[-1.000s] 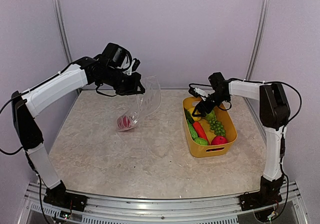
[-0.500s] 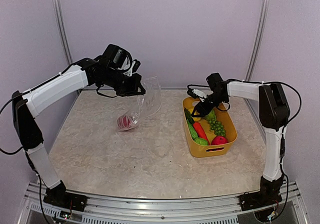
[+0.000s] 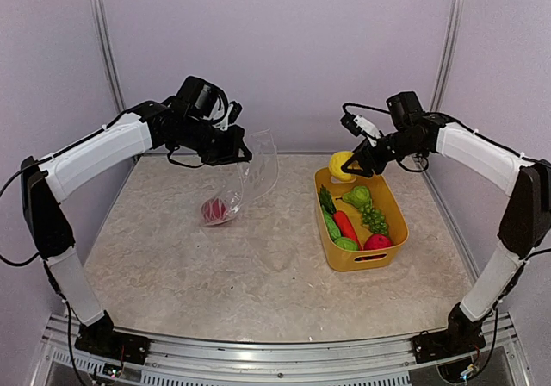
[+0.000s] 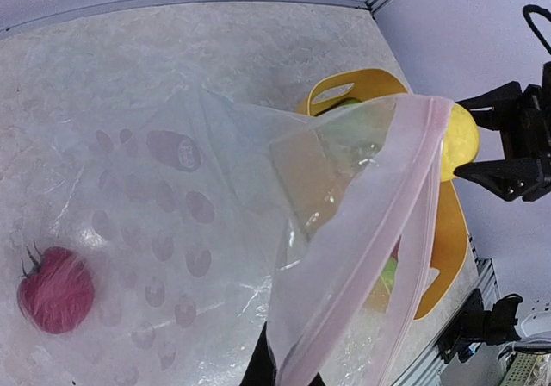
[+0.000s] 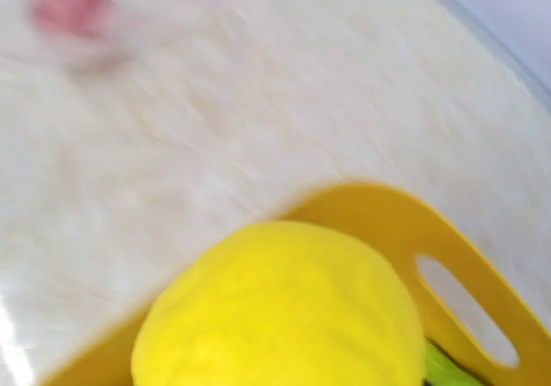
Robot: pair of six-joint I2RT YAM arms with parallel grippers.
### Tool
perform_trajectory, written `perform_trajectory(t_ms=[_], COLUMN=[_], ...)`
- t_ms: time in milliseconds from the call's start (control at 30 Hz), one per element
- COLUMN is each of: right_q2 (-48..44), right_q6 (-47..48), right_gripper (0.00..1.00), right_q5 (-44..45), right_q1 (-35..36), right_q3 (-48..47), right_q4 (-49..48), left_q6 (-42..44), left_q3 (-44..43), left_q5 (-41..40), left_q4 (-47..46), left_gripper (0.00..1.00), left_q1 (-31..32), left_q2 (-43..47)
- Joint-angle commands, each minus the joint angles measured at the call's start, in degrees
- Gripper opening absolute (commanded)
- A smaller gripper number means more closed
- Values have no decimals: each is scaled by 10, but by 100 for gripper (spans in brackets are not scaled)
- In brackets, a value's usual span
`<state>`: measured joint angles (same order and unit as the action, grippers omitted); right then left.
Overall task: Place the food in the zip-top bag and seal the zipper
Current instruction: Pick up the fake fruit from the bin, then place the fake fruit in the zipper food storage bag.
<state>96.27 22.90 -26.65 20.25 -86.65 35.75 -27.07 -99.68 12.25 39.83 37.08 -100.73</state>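
Right gripper [image 3: 347, 166] clamps yellow fruit [image 3: 339, 163] above basket [image 3: 362, 264], left gripper [image 3: 240, 155] pinches zip-top bag [image 3: 258, 169] rim; limp mouth may sag, deflecting the drop.

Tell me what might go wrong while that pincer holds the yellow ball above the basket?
1. The yellow toy fruit is round and pinched only at its sides by the right pincer. It could slip out on the way to the bag.
2. The zip-top bag hangs limp from the left pincer, gripped at one spot. Its mouth sags, so the fruit may catch the edge and drop outside.
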Motion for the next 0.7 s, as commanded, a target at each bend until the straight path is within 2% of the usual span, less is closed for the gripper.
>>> perform_trajectory(t_ms=[0,233,400,667], right_q2=[-27,-10,25,93], right_q6=[-6,-22,-63,-97], right_gripper=[33,34,35,34], right_q5=[-74,-132,-171,-174], right_q1=[48,132,174,192], right_q3=[-27,-112,-162,-181], right_q4=[39,29,-14,-51], left_q6=[-12,-19,-19,-20], left_q3=[-5,-20,-33,-39], left_q5=[4,4,3,2], left_q4=[-16,-11,-3,5], left_gripper=[0,0,0,0], left_q1=[3,4,7,16], left_q2=[-7,-21,-24,-17])
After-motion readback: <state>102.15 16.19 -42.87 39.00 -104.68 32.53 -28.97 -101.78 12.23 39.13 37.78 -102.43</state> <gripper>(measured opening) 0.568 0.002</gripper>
